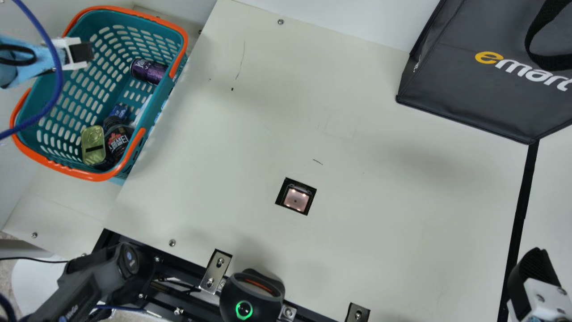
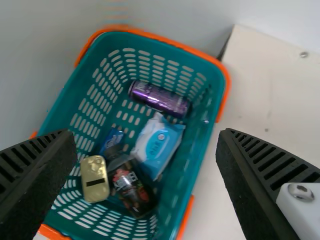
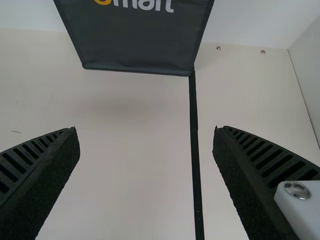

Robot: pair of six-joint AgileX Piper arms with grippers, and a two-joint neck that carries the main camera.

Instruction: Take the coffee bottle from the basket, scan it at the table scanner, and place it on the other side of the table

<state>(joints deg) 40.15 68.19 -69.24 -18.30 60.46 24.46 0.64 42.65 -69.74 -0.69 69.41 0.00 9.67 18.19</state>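
Resting in the teal plastic basket with orange rims [image 1: 91, 176], the dark coffee bottle with a printed label [image 2: 131, 187] awaits lifting; I'd call it 0 of 3 steps done, with the pick, the pass over the square black scanner [image 1: 296, 199] in the cream table [image 1: 250, 112] and the placing across all left. Its long axis slants across the basket, black cap [image 2: 114, 152] aimed away from the table, base toward the near table-side corner. The left black ribbed gripper [image 2: 146, 133] gapes empty above; the right gripper [image 3: 145, 130] is spread wide, also empty
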